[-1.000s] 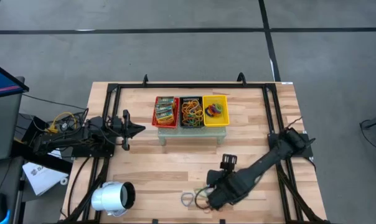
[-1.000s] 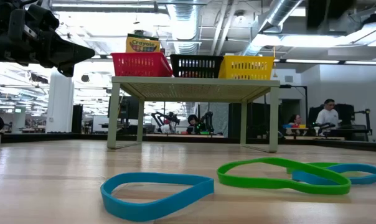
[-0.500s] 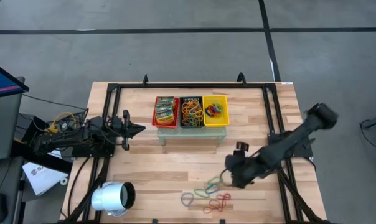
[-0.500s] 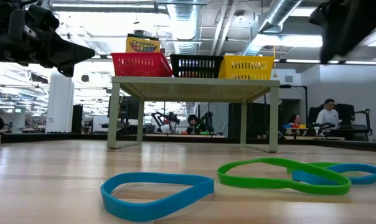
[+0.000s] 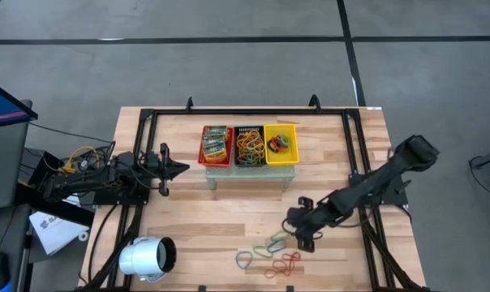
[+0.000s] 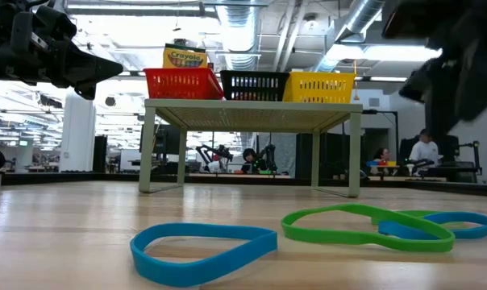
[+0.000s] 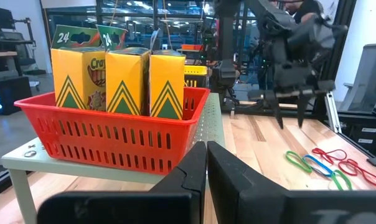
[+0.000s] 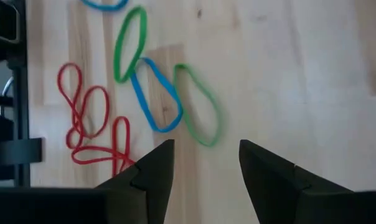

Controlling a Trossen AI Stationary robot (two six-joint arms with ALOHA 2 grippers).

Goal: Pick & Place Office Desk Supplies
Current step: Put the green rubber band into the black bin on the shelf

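Note:
Loose rubber bands lie flat on the wooden table near its near edge: blue, green and red loops (image 5: 269,253), seen close in the right wrist view as green (image 8: 131,43), blue (image 8: 157,93), green (image 8: 199,107) and red (image 8: 91,127). My right gripper (image 5: 299,237) hovers open just above and to the far-right of them (image 8: 206,168), touching nothing. Green-yellow printed packets (image 7: 119,81) stand in the red basket (image 5: 216,145). More bands fill the black basket (image 5: 249,145) and the yellow basket (image 5: 280,144). My left gripper (image 5: 178,169) waits shut at the table's left.
The three baskets sit on a small raised stand (image 6: 251,113) at the table's far middle. A white cylinder with a dark opening (image 5: 148,258) lies near the near-left corner. A dark frame (image 5: 354,162) borders the table. People sit in the room beyond (image 6: 425,149).
My right gripper has come down from higher over the bands near the near edge and drawn back toward the far right, uncovering the red loops. It has then shifted slightly toward the table's left. The bands lie still over the last half second.

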